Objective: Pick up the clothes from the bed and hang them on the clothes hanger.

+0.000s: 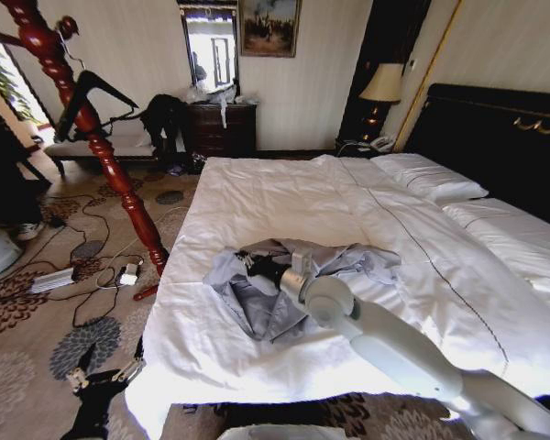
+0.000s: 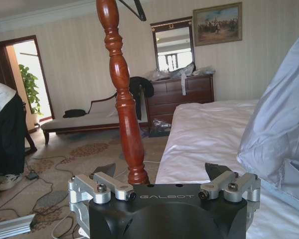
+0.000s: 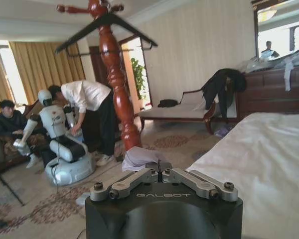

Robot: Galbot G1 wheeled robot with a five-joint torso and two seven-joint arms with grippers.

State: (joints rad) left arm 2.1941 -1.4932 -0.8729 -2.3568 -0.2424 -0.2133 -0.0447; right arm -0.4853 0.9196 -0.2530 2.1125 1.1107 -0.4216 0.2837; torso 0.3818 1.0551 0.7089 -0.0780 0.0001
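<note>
While the pale grey-blue long-sleeved shirt of thin soft fabric [image 1: 284, 284] is lying crumpled on the near part of the wide white-duveted bed [image 1: 284, 197], the right arm is reaching across from the robot's right and its right gripper [image 1: 268, 269] is moving quickly at the left end of the heap. In the right wrist view the right gripper [image 3: 158, 172] is showing its jaws drawn together, pinching a small fold of that fabric between the tips.

The left gripper [image 2: 164, 185] is waiting low beside the bed's left edge, jaws spread wide and holding nothing; part of the shirt [image 2: 284, 129] is bulking up just beside it in the left wrist view.

The black hanger with broad curved shoulders [image 1: 92, 96] is hanging high on the tall red-brown turned wooden pole [image 1: 96, 137], standing on the patterned carpet [image 1: 82, 339] to the left of the bed and farther off.

Judgement: the shirt's long axis is running roughly across the bed, left to right. The hanger is lying up and to the left of the pinching jaws, so the carry calls for a lift and a swing leftward; the left arm is nearer the pole.
</note>
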